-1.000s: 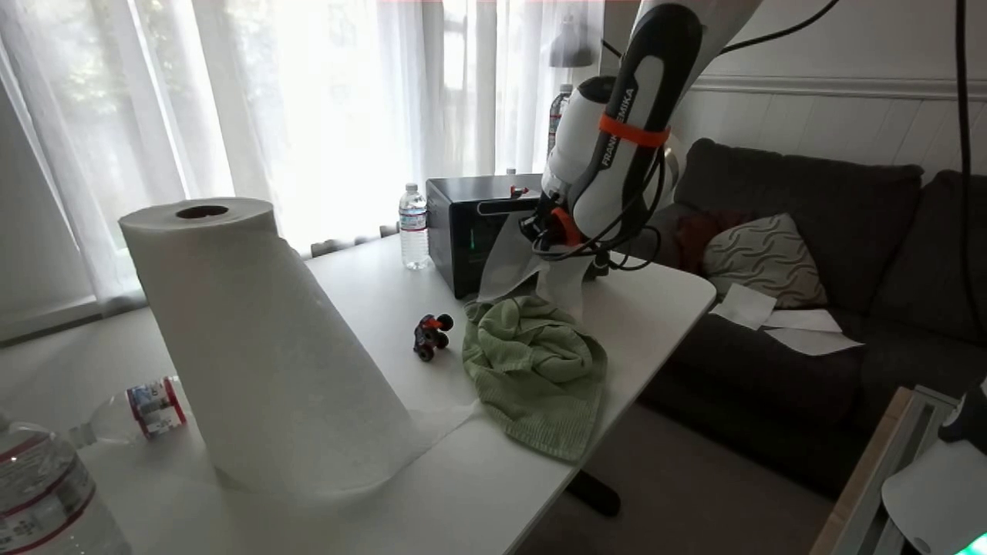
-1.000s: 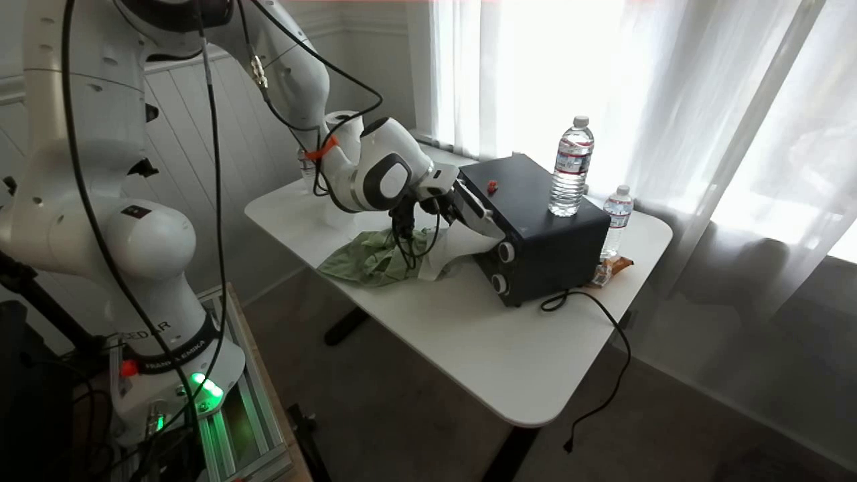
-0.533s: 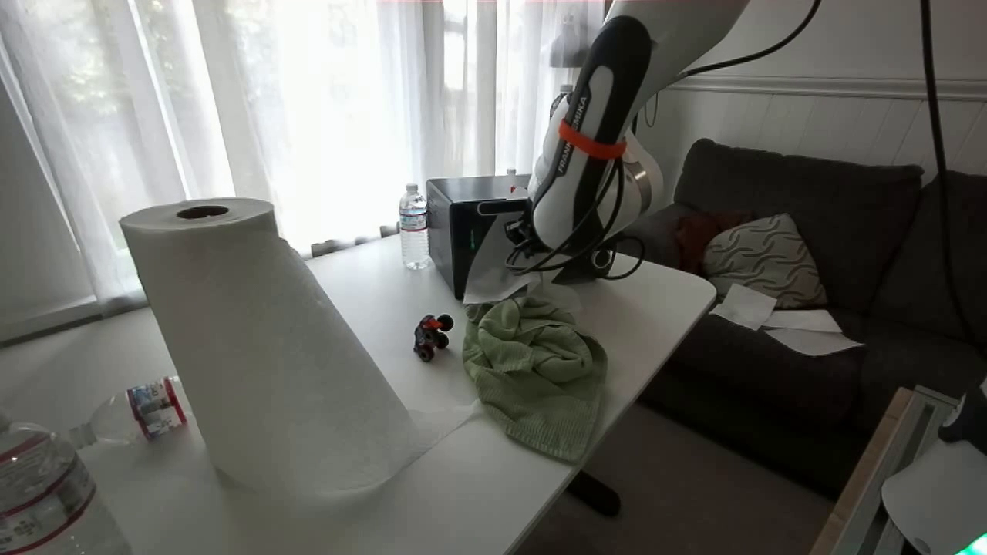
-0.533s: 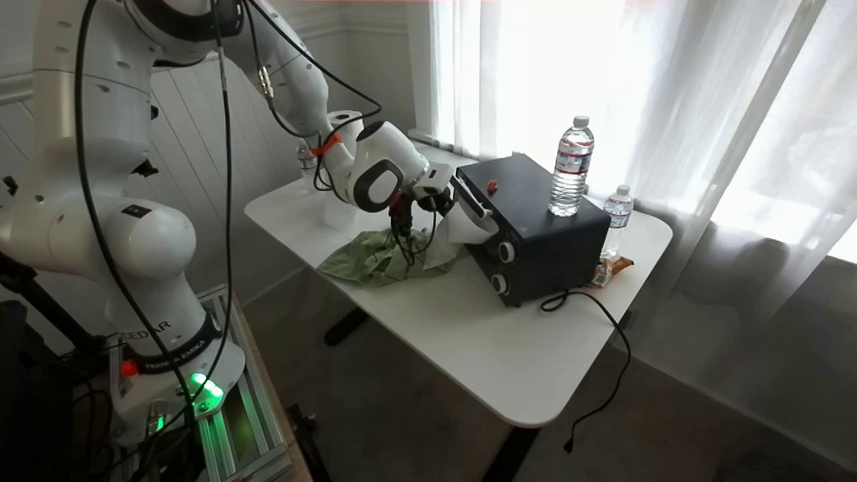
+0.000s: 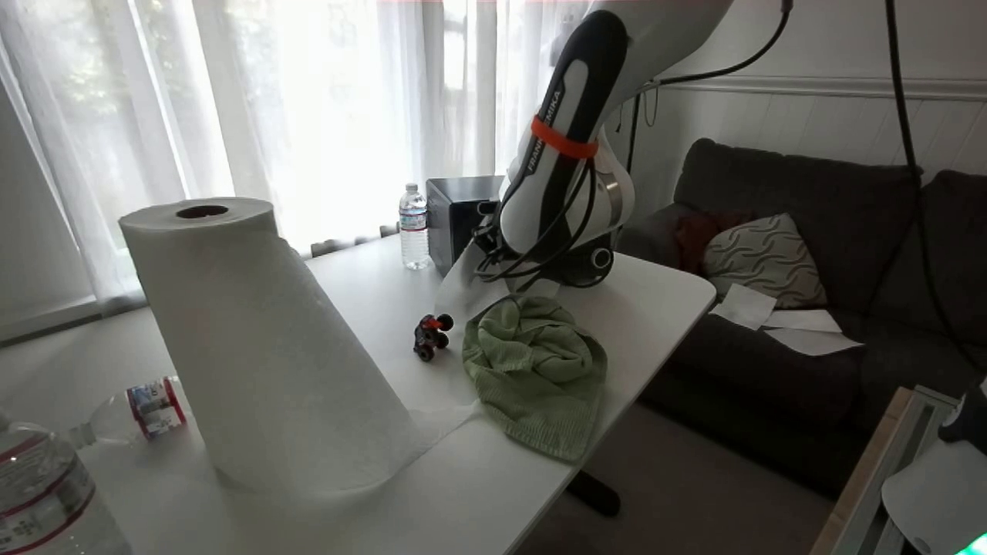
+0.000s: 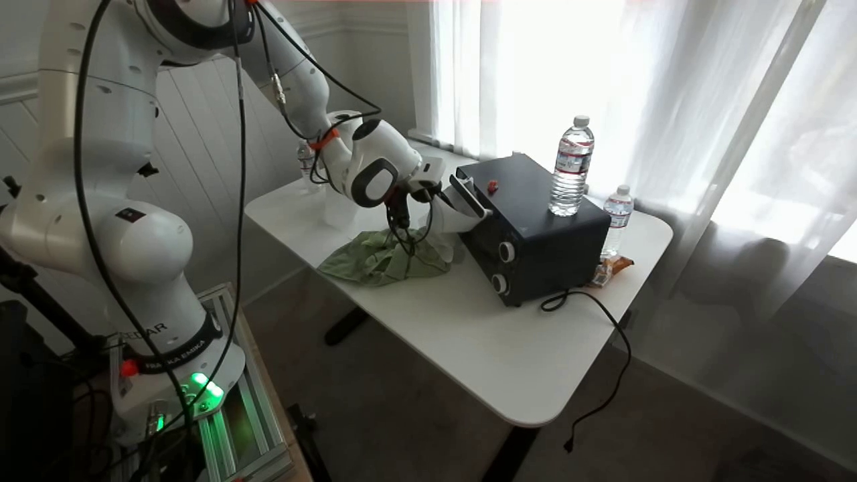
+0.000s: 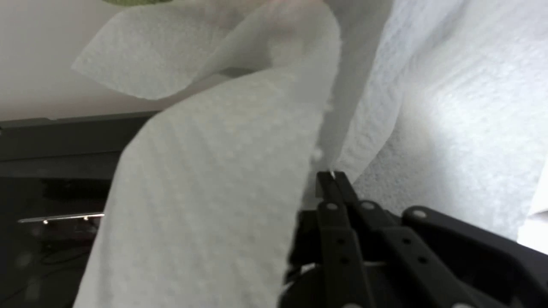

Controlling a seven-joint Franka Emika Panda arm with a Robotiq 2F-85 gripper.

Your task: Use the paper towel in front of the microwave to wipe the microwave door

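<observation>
Hanging in pale folds, sheer curtains (image 5: pixel 324 116) fill the left of an exterior view with daylight. Along the white table (image 5: pixel 648 301) come a large water bottle (image 5: pixel 46 501) cut by the frame, a second bottle (image 5: pixel 154 408) lying on its side, then a paper towel roll (image 5: pixel 270 354) standing on end, its loose edge trailing toward a crumpled green cloth (image 5: pixel 532 370). Farther right, a slim bottle (image 5: pixel 414 231) stands upright just beside the dark microwave (image 5: pixel 442 223), with a toy truck (image 5: pixel 430 337) nearer the camera. The paper towel (image 7: pixel 205 192) hangs from the gripper (image 7: pixel 333 175) in front of the microwave, near the cloth; in the wrist view the fingers are pinched together on the sheet. I cannot tell whether it touches the microwave door (image 5: pixel 465 223). The arm (image 5: pixel 570 116) slants down from the top edge, and past the table a dark gray sofa (image 5: pixel 810 177) holds a patterned cushion (image 5: pixel 771 258) and white papers (image 5: pixel 744 304), below a panelled wall (image 5: pixel 833 123).

In an exterior view, again from the left: the robot base (image 6: pixel 174 361), lit green; the dark floor (image 6: pixel 402 395); the microwave's round knobs (image 6: pixel 507 252); on its top a small red object (image 6: pixel 492 187) and a tall bottle (image 6: pixel 571 167); an orange wrapper (image 6: pixel 612 270) below a smaller bottle (image 6: pixel 616 217); and a black cord (image 6: pixel 619 375) dropping over the table edge.
</observation>
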